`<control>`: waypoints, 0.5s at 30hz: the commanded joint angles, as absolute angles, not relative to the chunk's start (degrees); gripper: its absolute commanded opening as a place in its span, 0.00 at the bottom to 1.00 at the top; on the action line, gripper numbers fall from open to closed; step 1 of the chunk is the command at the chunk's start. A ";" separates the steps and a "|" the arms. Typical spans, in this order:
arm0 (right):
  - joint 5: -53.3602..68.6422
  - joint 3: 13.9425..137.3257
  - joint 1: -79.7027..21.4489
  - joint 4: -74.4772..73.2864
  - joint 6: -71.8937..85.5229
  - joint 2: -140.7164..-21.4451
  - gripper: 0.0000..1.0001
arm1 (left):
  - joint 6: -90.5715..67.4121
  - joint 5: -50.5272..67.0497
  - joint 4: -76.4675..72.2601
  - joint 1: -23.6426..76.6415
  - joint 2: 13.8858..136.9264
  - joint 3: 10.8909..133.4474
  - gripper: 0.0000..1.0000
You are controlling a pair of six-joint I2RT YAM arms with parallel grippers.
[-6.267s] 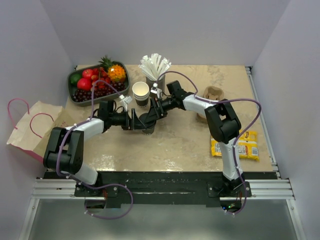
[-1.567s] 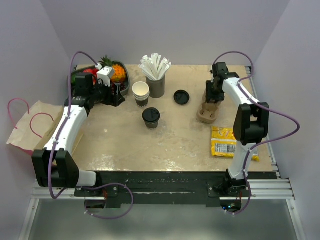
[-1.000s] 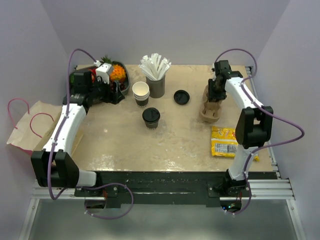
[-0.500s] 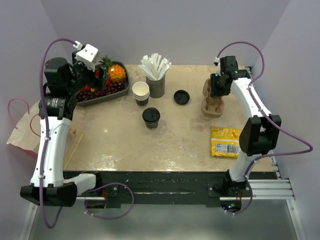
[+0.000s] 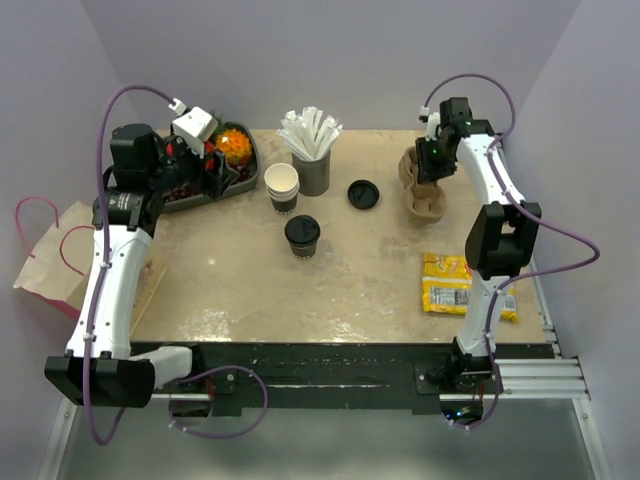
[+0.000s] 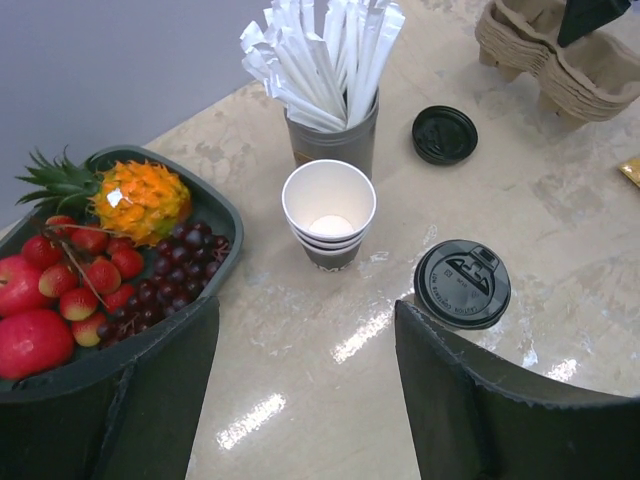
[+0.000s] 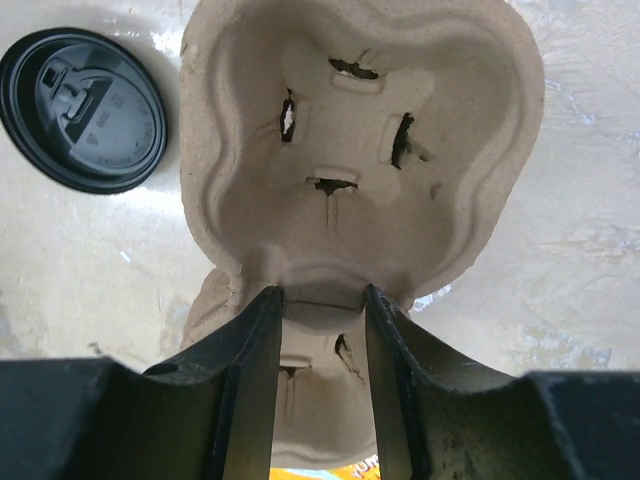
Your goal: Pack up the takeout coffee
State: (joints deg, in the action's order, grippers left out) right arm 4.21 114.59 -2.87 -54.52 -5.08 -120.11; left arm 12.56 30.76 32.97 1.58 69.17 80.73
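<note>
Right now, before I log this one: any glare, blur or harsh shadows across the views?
Top view: even light, soft shadows. Left wrist view: glare streaks on the glossy tabletop beside the lidded coffee cup; near fingers dark, soft. Right wrist view: pulp cup carrier sharp, filling the frame.

- At my right gripper (image 7: 318, 298), the middle ridge of the cup carrier (image 7: 360, 170) sits between the jaws, with one well just beyond them.
- Left of those jaws, beside the carrier, a loose lid (image 7: 82, 108) lies on the table (image 7: 590, 240).
- At my left gripper (image 6: 300, 325), the takeout coffee (image 6: 462, 284) stands just ahead of the right jaw.
- Ahead, between the jaws, is the cup stack (image 6: 329, 212), with the straw holder (image 6: 330, 150) behind it.
- The fruit tray (image 6: 228, 222) lies ahead of the left jaw.
</note>
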 commanded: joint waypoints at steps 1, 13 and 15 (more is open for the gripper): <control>8.09 116.19 -2.11 -56.24 -6.68 -115.84 0.00 | 11.16 34.10 31.55 1.67 68.38 80.07 0.75; 1.60 123.30 -2.81 -63.81 -19.42 -118.92 0.00 | 7.30 37.00 29.53 0.97 70.22 79.72 0.75; -0.51 122.70 -3.60 -63.72 -21.26 -118.39 0.00 | 6.86 37.18 29.10 0.97 70.22 79.02 0.75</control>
